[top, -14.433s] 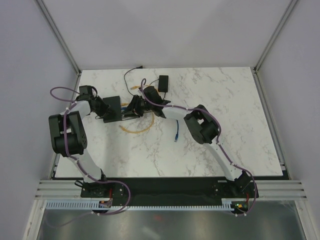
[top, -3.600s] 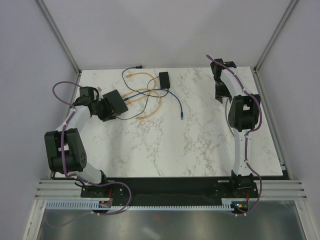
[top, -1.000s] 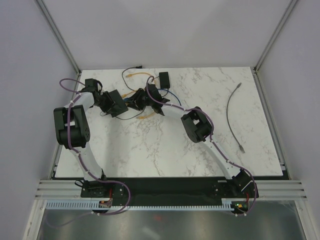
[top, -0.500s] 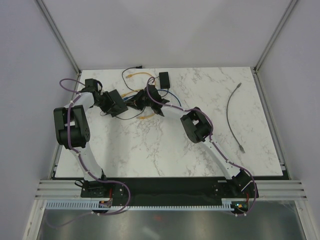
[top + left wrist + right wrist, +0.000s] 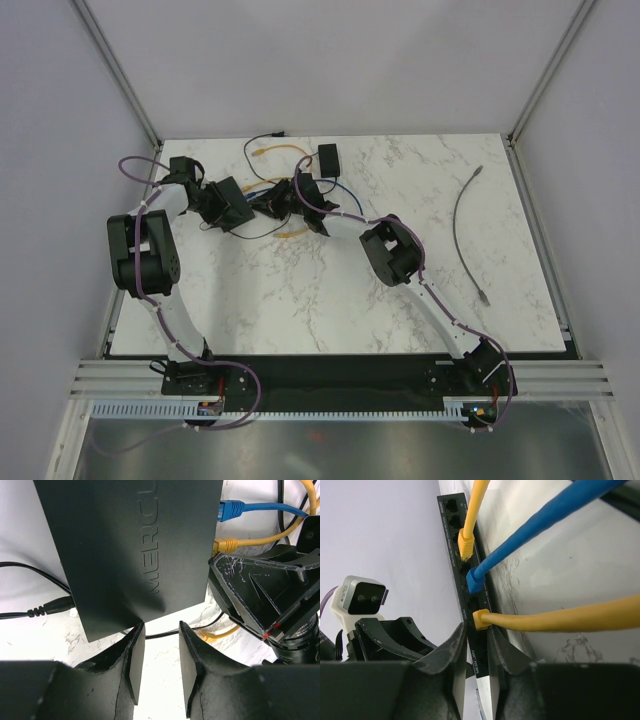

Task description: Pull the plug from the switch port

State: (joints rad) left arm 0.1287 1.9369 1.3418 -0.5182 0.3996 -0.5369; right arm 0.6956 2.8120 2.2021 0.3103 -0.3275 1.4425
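Observation:
The switch (image 5: 228, 203), a flat black box, lies at the back left with three cables in its port edge (image 5: 454, 515). In the right wrist view an upper yellow plug (image 5: 466, 545), a blue plug (image 5: 475, 582) and a lower yellow plug (image 5: 481, 619) sit in their ports. My right gripper (image 5: 479, 630) (image 5: 272, 205) is narrowed on the lower yellow plug at the port face. My left gripper (image 5: 160, 626) (image 5: 212, 207) stands open at the box's short end, its left fingertip (image 5: 136, 630) against the box, with a thin black cord over the table between the jaws.
A small black adapter block (image 5: 327, 158) with a thin cord lies behind the switch. Yellow cable loops (image 5: 290, 235) and a blue cable trail around my right gripper. A loose grey cable (image 5: 465, 225) lies at the right. A black power plug (image 5: 50, 607) enters the box's side.
Over the last second my right gripper held still at the port edge and its jaws narrowed there. My left gripper and the switch stayed put.

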